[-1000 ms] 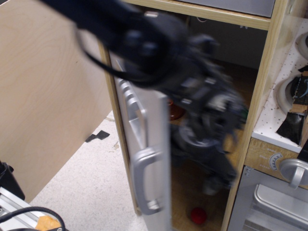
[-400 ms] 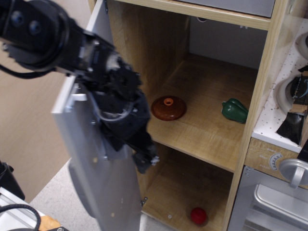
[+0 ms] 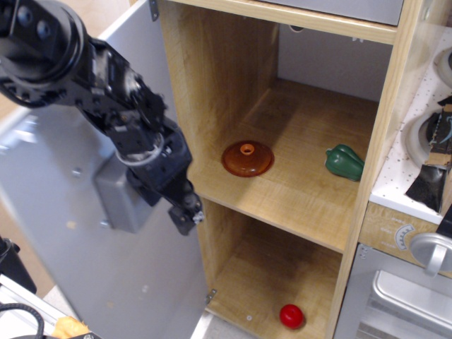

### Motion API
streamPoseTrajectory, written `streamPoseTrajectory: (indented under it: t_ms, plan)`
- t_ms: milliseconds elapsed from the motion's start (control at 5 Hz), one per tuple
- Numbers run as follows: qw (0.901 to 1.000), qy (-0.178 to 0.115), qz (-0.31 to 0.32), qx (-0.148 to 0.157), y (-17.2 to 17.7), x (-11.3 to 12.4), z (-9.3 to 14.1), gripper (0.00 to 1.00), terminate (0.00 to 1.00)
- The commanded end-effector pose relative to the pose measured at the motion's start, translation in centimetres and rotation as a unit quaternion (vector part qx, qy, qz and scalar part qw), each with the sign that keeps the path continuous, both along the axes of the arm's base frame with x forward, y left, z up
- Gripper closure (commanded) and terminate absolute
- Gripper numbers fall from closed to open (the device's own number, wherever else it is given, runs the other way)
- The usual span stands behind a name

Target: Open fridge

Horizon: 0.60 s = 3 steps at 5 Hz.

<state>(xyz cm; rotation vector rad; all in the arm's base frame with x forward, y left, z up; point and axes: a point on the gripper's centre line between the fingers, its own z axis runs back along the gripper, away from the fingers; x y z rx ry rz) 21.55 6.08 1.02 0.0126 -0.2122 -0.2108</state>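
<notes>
The fridge point(image 3: 240, 92) is a tall light-wood cabinet, and its inside shelves are in full view. Its grey door point(image 3: 63, 233) is swung wide open to the left, so I see its inner face with a grey box on it; the handle is hidden. My black gripper point(image 3: 185, 212) hangs in front of the door's inner face, near the cabinet's left wall. Its fingers look close together with nothing between them, but the tip is small and dark.
An orange lid point(image 3: 247, 158) and a green pepper point(image 3: 345, 162) lie on the middle shelf. A red ball point(image 3: 290, 316) lies on the bottom. The grey oven door with a round silver knob point(image 3: 431, 252) is at lower right.
The door has swung from nearly edge-on to wide open at the left. My arm has moved left with it, out of the fridge opening.
</notes>
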Motion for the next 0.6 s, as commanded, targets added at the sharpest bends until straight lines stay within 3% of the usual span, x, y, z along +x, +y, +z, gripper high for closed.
streamPoseTrajectory:
  t_ms: [0, 200, 400]
  plan:
    - [0.9997, -0.004, 0.013, 0.018, 0.84, 0.42, 1.65, 0.00, 0.00]
    - [0.9997, -0.004, 0.013, 0.018, 0.84, 0.42, 1.65, 0.00, 0.00]
    - [0.9997, -0.004, 0.013, 0.018, 0.84, 0.42, 1.65, 0.00, 1.00]
